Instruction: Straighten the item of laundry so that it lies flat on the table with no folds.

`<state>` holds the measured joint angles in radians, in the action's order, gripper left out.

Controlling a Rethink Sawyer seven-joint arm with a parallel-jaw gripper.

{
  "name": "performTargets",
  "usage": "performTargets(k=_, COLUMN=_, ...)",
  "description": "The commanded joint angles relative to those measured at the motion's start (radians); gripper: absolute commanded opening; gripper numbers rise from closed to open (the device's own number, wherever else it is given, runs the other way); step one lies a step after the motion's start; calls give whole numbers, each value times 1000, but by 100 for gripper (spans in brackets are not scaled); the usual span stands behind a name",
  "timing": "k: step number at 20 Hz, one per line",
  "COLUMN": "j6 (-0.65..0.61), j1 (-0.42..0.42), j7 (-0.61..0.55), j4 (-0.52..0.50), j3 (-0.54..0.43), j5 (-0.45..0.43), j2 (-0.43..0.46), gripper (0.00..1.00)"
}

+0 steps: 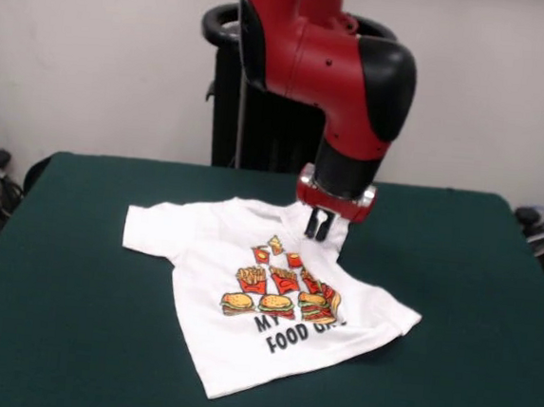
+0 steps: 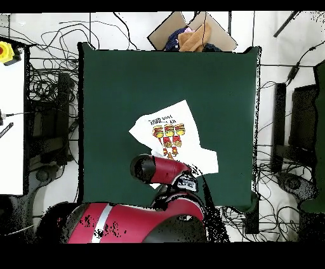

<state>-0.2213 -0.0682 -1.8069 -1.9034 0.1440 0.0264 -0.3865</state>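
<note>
Nearest our lens, the hem of the white T-shirt (image 1: 262,317) lies on the green table (image 1: 473,307), though we start our account at the gripper (image 1: 322,229). Its dark fingertips sit close together at the shirt's collar end; we read them as pinched on a ridge of cloth there, though the contact itself is hard to make out. From that point a fold runs down the shirt's side toward the picture's right, swallowing part of the printed lettering, so we judge the job unfinished. One sleeve, at the picture's left, already lies flat. We take the grip near the collar as a means of drawing the doubled side open. Seen from overhead, the T-shirt (image 2: 171,136) rests near the table's middle, with ample bare felt around it for spreading.
</note>
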Motion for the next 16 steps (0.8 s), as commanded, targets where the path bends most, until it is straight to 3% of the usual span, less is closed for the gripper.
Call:
performTargets(k=1, j6=72, j1=-8, j7=-145, j4=-4, j3=-134, j5=0, j2=111, gripper=0)
performTargets(k=10, j6=99, j1=2, j7=-146, j4=15, j3=-110, j5=-10, j2=118, gripper=0)
performTargets(k=11, j6=118, j1=-11, j7=-141, j4=8, j3=-123, j5=-18, j2=117, gripper=100)
performTargets(k=16, j6=73, j1=10, j7=-158, j4=4, j3=-103, j5=-2, j2=92, gripper=100)
